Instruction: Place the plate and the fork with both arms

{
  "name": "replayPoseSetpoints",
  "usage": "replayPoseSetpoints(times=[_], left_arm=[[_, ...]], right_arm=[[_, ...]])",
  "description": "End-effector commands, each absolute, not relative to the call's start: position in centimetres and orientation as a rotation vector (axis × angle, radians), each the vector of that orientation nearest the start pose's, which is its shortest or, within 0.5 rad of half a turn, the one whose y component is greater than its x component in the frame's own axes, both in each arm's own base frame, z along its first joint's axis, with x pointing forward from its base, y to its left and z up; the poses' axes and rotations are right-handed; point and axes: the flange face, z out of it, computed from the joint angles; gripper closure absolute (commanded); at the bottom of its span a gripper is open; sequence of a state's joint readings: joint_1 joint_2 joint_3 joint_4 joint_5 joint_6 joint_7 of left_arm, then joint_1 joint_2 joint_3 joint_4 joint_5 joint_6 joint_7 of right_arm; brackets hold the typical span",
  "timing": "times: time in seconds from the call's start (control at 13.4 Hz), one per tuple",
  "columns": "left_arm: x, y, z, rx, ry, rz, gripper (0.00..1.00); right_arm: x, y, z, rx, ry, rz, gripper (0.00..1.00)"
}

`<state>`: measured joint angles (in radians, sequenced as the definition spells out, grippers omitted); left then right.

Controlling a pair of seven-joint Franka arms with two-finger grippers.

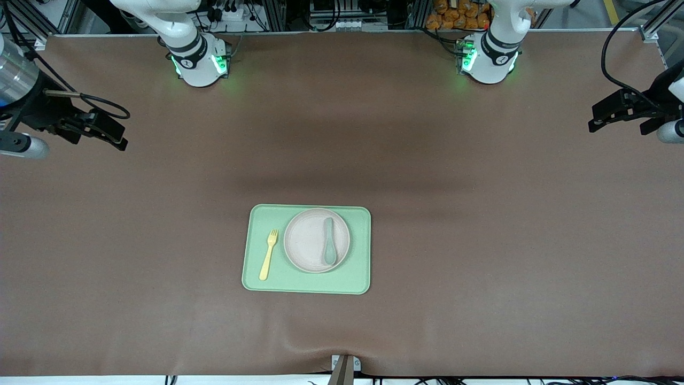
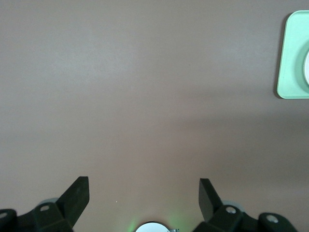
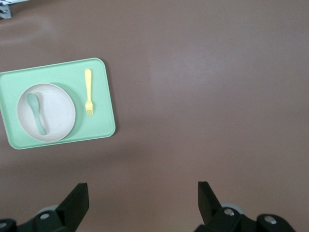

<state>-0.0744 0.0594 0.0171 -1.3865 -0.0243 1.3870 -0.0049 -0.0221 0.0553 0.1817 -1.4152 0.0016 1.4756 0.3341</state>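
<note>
Tray (image 1: 307, 283) sits on the tabletop (image 1: 481, 240), about midway between the two arms' ends and toward the edge nearest the front camera; light green, rectangular, rounded corners, lying flat.

Plate (image 1: 310, 240) is on the tray, in the half toward the left arm's end; close to the tray's edge farthest from the front camera; round, pale, low rim.

Spoon (image 1: 328, 241) lies in the plate, grey-green, bowl end pointing toward the front camera, handle pointing away from it; lies on the part of the plate toward the left arm's end.

Fork (image 1: 268, 254) lies flat on the tray, just beside the plate, not touching it; in the strip of tray toward the right arm's end; yellow, tines pointing away from the front camera, handle end toward the tray's near edge.

Left gripper (image 1: 614, 115) hangs over the tabletop edge at the left arm's end, well apart from the tray; jaws spread wide, nothing between them; left wrist view shows both fingers (image 2: 77, 195) over bare tabletop, one end of the tray at the frame's edge.

Right gripper (image 1: 109, 133) hangs over the tabletop edge at the right arm's end, also well apart from the tray; jaws spread wide, holding nothing; right wrist view shows its fingers (image 3: 77, 200) over bare tabletop, with the tray, plate, spoon and fork all in sight.
</note>
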Motion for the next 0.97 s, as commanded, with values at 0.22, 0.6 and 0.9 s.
replayPoseSetpoints(times=[0.22,0.6,0.9], left_arm=[[55.2,-3.4,66.6,-3.172,0.106,0.077,0.0],[55.2,-3.4,66.6,-3.172,0.106,0.077,0.0],[55.2,-3.4,66.6,-3.173,0.107,0.077,0.0]], right_arm=[[52.8,3.0,65.3,-3.139,0.015,-0.029,0.0],[53.9,2.7,66.5,-3.145,-0.004,-0.075,0.0],[55.0,2.9,66.9,-3.147,-0.023,-0.088,0.0]])
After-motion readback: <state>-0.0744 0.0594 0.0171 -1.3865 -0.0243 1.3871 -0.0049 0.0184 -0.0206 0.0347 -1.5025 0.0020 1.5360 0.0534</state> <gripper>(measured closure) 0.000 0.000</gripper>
